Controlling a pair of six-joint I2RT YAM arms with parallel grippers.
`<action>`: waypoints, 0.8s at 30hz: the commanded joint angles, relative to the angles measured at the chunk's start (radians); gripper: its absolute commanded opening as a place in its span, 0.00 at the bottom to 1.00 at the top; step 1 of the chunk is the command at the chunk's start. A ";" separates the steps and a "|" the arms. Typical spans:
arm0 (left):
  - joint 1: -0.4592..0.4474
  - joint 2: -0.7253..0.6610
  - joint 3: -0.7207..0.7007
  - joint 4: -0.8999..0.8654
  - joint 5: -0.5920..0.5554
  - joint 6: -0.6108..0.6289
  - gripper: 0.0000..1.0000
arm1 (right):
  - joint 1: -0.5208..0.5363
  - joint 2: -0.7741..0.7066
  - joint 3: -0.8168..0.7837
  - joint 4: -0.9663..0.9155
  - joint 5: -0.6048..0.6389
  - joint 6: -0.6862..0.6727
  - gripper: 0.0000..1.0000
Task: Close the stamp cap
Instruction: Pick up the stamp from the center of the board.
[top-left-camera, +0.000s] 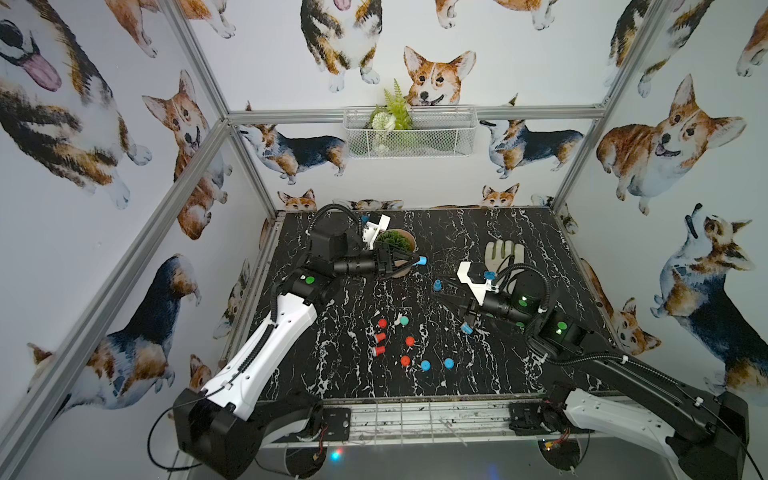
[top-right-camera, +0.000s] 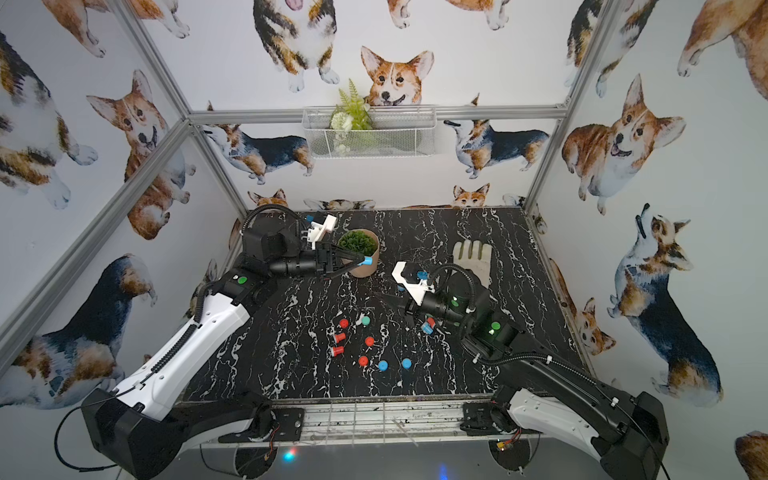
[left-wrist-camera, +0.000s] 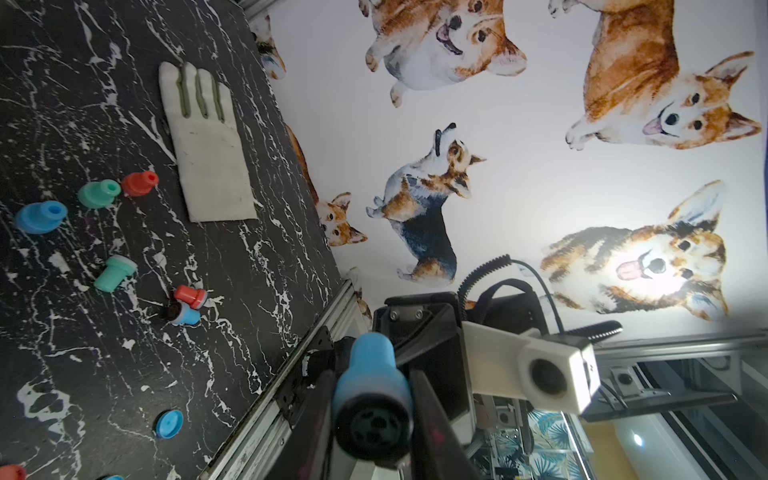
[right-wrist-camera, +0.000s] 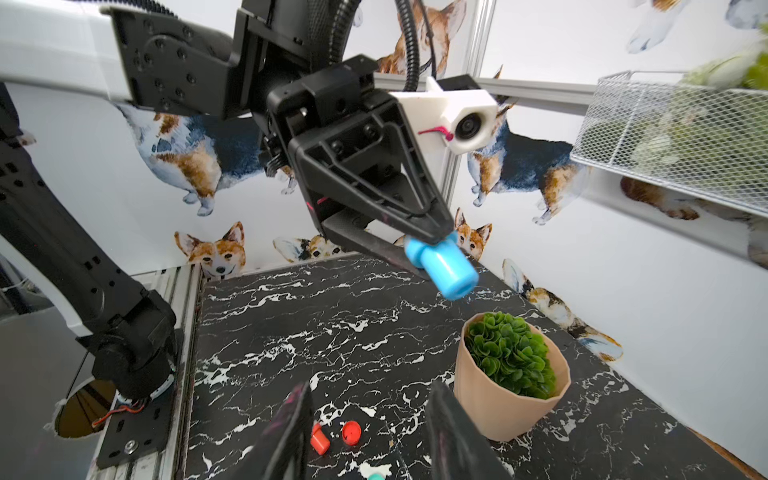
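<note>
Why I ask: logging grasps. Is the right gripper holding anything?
No: the right gripper stands open and empty, only the table showing between its jaws.

Blue stamp (top-left-camera: 422, 260): small, with a wide collar and a narrower round handle. It is off the tabletop, pinched at the collar by the left hand (top-left-camera: 416, 260), just above centre in both top views. It lies near level, handle pointing frame right. Uncapped: the dark inked face shows bare in the left wrist view. A blue cap (top-left-camera: 425, 365) and a second blue cap (top-left-camera: 448, 363) lie loose on the tabletop, lower centre, near each other but apart.
</note>
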 joint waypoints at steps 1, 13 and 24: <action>0.002 -0.028 -0.040 0.145 0.094 -0.051 0.14 | 0.003 -0.026 -0.042 0.171 -0.021 0.044 0.50; -0.005 -0.079 -0.080 0.199 0.125 -0.122 0.13 | 0.003 -0.009 0.039 0.195 -0.062 0.044 0.50; -0.013 -0.098 -0.081 0.234 0.186 -0.154 0.14 | 0.006 0.124 0.095 0.298 -0.149 0.048 0.45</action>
